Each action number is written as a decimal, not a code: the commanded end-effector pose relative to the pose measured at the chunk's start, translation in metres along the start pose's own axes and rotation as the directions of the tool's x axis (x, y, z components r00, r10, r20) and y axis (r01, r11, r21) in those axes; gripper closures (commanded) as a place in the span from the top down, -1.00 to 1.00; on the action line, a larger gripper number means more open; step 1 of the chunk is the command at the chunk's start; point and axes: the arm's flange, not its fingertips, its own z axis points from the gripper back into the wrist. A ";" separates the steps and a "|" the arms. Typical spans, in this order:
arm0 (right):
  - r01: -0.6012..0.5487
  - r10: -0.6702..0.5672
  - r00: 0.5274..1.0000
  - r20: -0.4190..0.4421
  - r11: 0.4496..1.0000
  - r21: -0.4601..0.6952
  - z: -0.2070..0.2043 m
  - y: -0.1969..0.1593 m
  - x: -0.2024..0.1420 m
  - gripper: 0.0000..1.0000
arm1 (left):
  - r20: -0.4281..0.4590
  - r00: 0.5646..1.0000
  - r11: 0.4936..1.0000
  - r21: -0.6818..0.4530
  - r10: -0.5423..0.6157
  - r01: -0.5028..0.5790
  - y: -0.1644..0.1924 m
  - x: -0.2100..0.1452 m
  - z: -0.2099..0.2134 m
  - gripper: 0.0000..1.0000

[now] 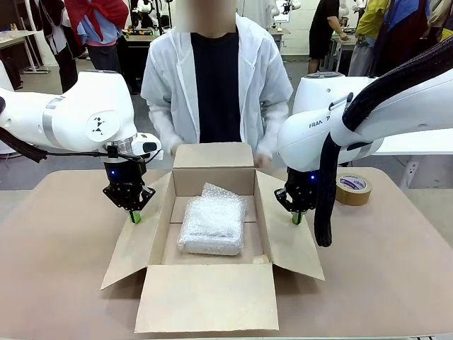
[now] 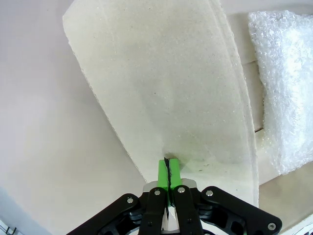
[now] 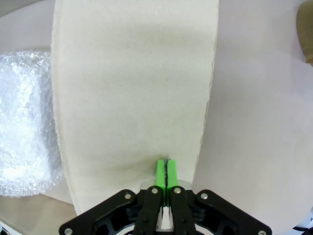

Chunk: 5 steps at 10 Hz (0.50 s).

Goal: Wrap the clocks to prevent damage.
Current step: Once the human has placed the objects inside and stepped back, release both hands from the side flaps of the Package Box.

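White bubble-wrap bundle [image 1: 212,225], cardboard carton [image 1: 205,297]

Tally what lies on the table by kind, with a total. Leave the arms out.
Cardboard carton: 1
Bubble-wrap bundle: 1
Tape roll: 1
Total: 3

Front view faces person [image 1: 216,85]; close wrist views share the bundle [image 1: 212,227].
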 end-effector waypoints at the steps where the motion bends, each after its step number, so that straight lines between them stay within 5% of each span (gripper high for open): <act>1: -0.006 0.006 1.000 -0.001 1.000 -0.008 0.000 0.001 -0.001 -0.98 | -0.007 1.000 1.000 0.003 -0.009 0.009 0.000 -0.001 -0.001 -0.99; 5: -0.043 0.043 0.999 0.010 0.999 0.013 0.007 -0.004 0.001 -0.98 | 0.003 1.000 1.000 -0.003 -0.019 0.019 0.006 0.002 0.006 -0.99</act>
